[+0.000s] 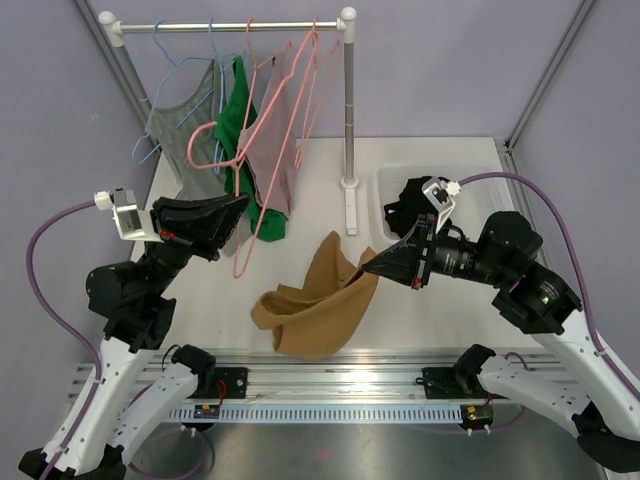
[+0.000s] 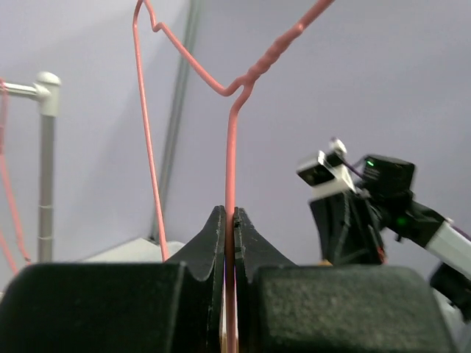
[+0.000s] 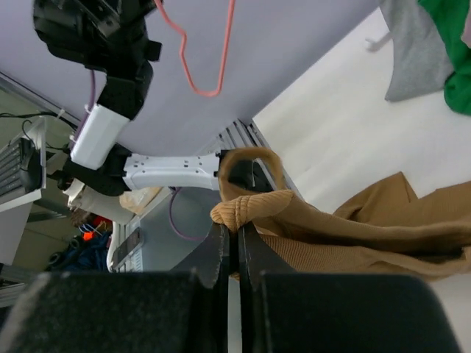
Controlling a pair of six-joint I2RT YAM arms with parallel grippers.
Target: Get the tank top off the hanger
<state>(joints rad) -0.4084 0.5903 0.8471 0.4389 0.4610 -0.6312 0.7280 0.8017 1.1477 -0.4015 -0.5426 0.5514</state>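
Note:
The tan ribbed tank top [image 1: 310, 305] hangs from my right gripper over the white table. In the right wrist view, that gripper [image 3: 234, 228] is shut on a rolled edge of the tank top [image 3: 353, 228]. My left gripper [image 1: 243, 205] is shut on the wire of a bare pink hanger [image 1: 243, 262], held up left of the tank top. In the left wrist view, the hanger wire [image 2: 230, 147] runs up between the closed jaws of the gripper [image 2: 229, 213]. The hanger carries no cloth.
A clothes rack stands at the back, its post [image 1: 348, 110] right of centre. A grey top [image 1: 185, 130], a green top [image 1: 240, 120] and a pale garment [image 1: 275, 130] hang from it. A white bin [image 1: 385, 190] with a dark garment [image 1: 405, 210] sits at the right.

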